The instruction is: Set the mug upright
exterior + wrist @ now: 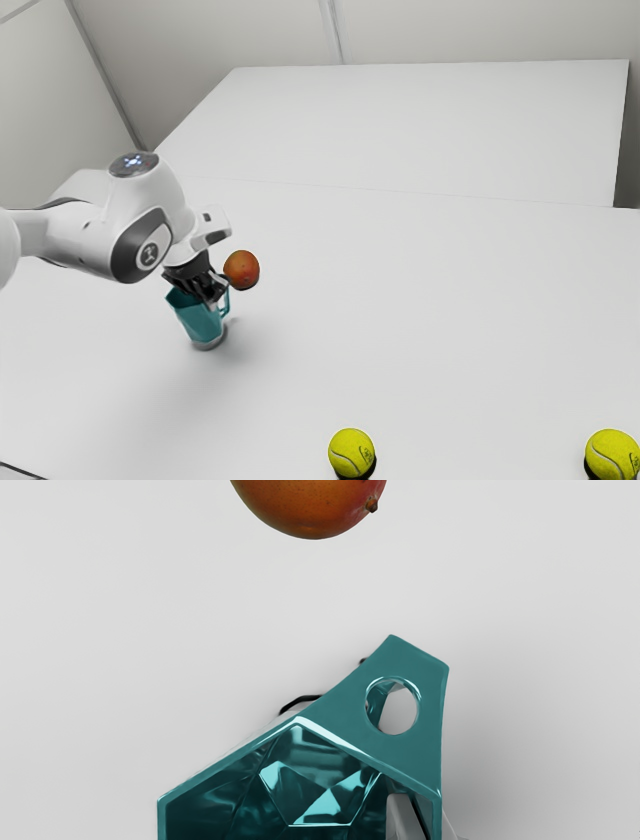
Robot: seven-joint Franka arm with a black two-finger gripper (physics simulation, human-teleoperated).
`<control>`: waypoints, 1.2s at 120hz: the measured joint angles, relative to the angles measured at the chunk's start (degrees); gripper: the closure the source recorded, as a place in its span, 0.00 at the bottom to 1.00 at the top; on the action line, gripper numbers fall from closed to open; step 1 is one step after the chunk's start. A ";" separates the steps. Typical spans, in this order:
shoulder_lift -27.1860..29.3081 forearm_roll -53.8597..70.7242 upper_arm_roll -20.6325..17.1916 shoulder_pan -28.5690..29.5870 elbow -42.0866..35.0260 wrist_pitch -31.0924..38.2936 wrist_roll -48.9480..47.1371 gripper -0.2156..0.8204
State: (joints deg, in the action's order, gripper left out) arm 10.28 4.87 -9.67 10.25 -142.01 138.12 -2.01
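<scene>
Arm [85, 225] comes in over the tabletop [440, 300] from the exterior view's left, its wrist bent so that the hand [214, 293] points steeply down. Held in it, on the side of the tabletop nearer the arm, the mug [202, 322] looks upright or nearly so, mouth up; I cannot tell whether its base bears fully on the tabletop. The hand is narrow, pinching one wall near the handle [407, 705], one finger inside, one outside. Such an off-centre grip could let the mug pivot about the pinch, and if the base were not flat when freed, it could rock or topple. A sideways pull with the inner finger still below the rim could drag it over. Just beyond the handle, toward the exterior view's right, sits the mango [241, 270]; a swing that way could knock it rolling. Farther along, toward the tabletop's near edge, two balls [352, 453] lie well clear.
</scene>
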 joint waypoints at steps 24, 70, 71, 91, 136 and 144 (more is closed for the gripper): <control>-0.76 0.07 0.00 -0.22 0.04 0.75 -1.17 0.97; -0.36 -0.10 0.00 -0.42 0.05 1.11 -2.25 0.80; -0.32 -0.10 0.00 -0.43 0.05 1.12 -2.26 0.80; 0.75 -0.11 0.00 -0.91 0.05 1.11 -2.52 0.71; 3.17 -0.22 0.00 -1.35 0.05 0.31 -2.83 0.38; 4.06 -0.39 0.04 -1.58 0.05 -0.18 -2.88 0.34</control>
State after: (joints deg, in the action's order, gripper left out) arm 14.34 4.48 -9.63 8.67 -141.97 137.94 -4.89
